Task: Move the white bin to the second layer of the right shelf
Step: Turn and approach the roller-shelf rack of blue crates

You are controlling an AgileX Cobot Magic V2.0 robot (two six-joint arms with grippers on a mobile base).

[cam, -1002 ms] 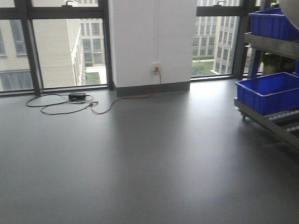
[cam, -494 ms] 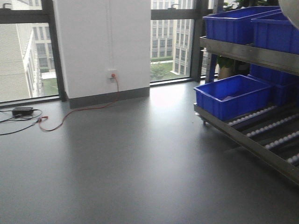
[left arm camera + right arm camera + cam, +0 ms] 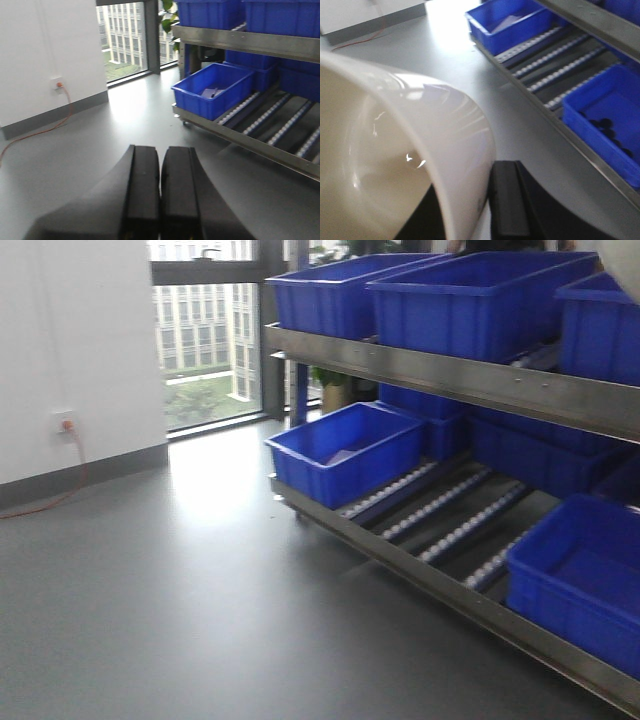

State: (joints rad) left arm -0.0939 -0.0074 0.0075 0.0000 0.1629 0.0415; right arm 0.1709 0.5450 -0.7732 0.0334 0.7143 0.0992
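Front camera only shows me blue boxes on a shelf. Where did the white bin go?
Observer: It's in the right wrist view. The white bin fills the left of that picture, with one black finger of the right claw against its outer wall.
Operator: Is the other claw holding something too?
Observer: No. The left claw is shut, pads together, with nothing between them.
Operator: Is there stuff in the nearest low blue box?
Observer: Yes. The right wrist view looks down into that blue crate and shows a few small dark things on its floor. I can't tell what they are.
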